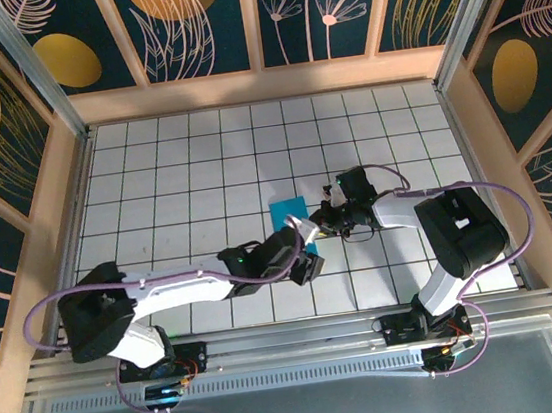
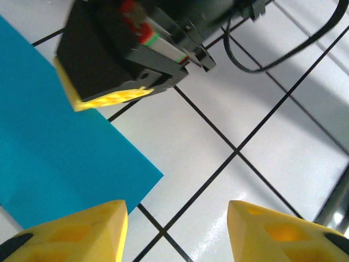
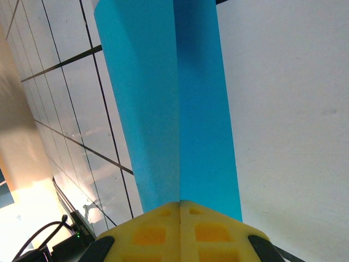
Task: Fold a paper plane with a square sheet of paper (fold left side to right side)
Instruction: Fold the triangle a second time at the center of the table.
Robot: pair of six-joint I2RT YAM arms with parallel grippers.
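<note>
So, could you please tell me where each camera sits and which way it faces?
Top external: above and behind, facing down on the table, both arms, the blue paper.
Left wrist: faces down past the open left end effector at the paper's corner.
Right wrist: faces along the paper its shut right end effector pinches.
All share the paper.

1. Your left arm (image 1: 175, 289) stretches low from its base at the near-left, reaching right towards the middle of the surface.
2. Your left jaws stand apart, with a clear gap between the two yellow fingertips (image 2: 82, 232), which hang above the surface.
3. Your right arm (image 1: 456, 235) rises from its near-right base, bends at the elbow and doubles back left.
4. Your right jaws are pressed together, the pads (image 3: 152, 232) meeting with no gap, pinching the square sheet of paper (image 3: 163, 109) at its fold.
5. Both sets of jaws sit just beside each other.
</note>
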